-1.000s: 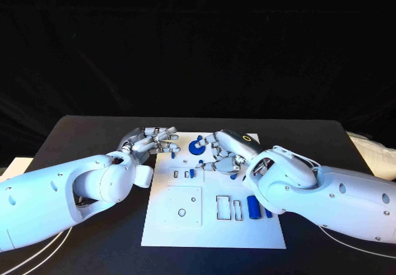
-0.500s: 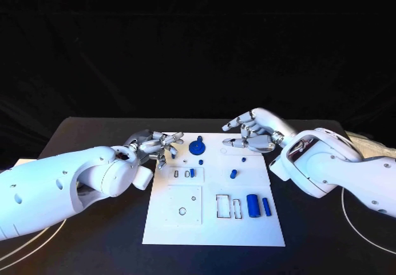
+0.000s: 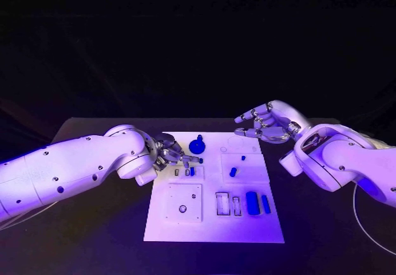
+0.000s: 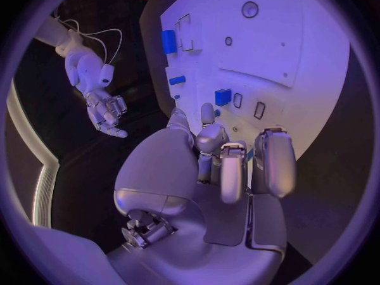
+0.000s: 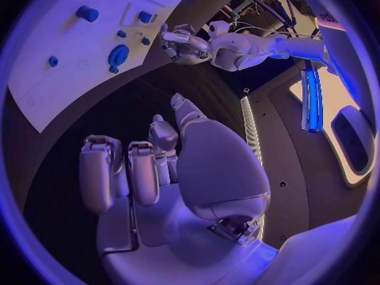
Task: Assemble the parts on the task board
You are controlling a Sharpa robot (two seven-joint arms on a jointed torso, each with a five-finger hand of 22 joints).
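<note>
Over the task board (image 3: 248,229), my left hand (image 3: 171,153) curled, hold unclear, wrist view shows fingers (image 4: 273,164) above slots, my right hand (image 3: 268,125) mostly curled, empty.

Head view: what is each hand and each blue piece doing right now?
Left hand: fingers curled, low over the white board.
Right hand: raised, empty, fingers mostly curled.
Round blue piece: on the board.
Blue bar: lying flat.
Small blue peg: on the board.

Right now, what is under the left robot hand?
Under the left robot hand lies the task board's left edge with small slots and a blue part; anything beneath the fingers stays hidden.
</note>
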